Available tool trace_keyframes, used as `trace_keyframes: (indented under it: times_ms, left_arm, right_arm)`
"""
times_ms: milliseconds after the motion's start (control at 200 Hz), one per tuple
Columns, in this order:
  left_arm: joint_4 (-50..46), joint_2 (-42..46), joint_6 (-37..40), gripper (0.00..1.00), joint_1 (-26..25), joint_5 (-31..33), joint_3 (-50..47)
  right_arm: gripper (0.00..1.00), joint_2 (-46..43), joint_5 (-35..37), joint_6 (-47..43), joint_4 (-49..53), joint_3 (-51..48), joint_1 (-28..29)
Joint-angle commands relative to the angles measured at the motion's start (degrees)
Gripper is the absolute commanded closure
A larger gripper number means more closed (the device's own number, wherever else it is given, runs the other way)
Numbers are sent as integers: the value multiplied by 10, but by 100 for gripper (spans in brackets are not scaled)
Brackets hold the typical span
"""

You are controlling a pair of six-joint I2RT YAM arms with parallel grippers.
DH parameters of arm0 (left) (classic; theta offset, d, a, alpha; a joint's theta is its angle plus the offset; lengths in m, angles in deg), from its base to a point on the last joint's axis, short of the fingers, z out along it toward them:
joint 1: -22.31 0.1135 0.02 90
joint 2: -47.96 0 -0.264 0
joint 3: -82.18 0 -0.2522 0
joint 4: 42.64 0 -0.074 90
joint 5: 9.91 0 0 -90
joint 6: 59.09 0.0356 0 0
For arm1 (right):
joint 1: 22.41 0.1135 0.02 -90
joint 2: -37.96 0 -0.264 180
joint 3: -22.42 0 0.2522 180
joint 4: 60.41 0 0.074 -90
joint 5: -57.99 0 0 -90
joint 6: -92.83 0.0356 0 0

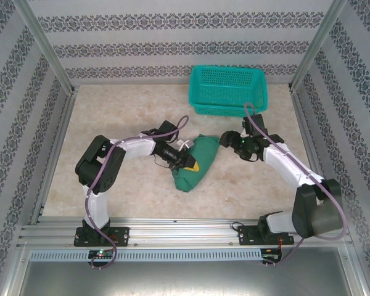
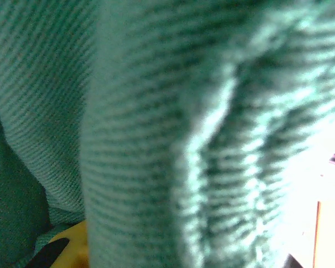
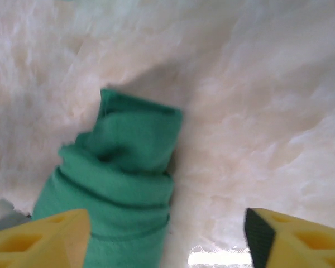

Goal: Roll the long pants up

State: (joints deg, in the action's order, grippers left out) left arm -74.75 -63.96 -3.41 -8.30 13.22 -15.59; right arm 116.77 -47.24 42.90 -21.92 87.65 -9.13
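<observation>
Top external view puts the long pants (image 1: 203, 154) as a rolled green bundle mid-worktop (image 1: 129, 117), its long axis slanting from far right to near left, well apart from the teal basket (image 1: 228, 89). My left pincer (image 1: 190, 163) presses the bundle's left flank. Judging by the cloth crowding the left wrist view, it is pinched narrowly on a fold. My right pincer (image 1: 230, 140) sits just beside the far right end, jaws spread and empty. In the right wrist view the roll's end lies ahead, toward my left finger (image 3: 39, 240). Of my 2 pincers, the left is touching. Hard to make out: my left fingertips, buried in fabric, and any loose leg beneath the bundle.
</observation>
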Motion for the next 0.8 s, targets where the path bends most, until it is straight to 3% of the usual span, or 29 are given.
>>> trace_keyframes:
  times_ms: [0, 245, 350, 470, 615, 794]
  left_arm:
    - [-8, -33, -8, 90, 19, 1, 1]
    - [83, -121, -12, 89, 64, -11, -67]
    - [75, -141, 3, 90, 100, 11, -72]
    - [184, -156, -60, 89, 137, 7, -102]
    - [176, -204, -33, 88, 140, -10, -90]
    - [247, -240, -62, 88, 141, -26, -114]
  right_arm:
    - [22, 39, -50, -21, 6, 21, 31]
    - [21, 113, -100, 5, -33, 50, 89]
    - [20, 129, -103, 11, -34, 58, 108]
    - [19, 145, -106, 18, -48, 57, 133]
    - [19, 198, -116, 24, -68, 76, 159]
    - [17, 249, -126, 26, -93, 116, 174]
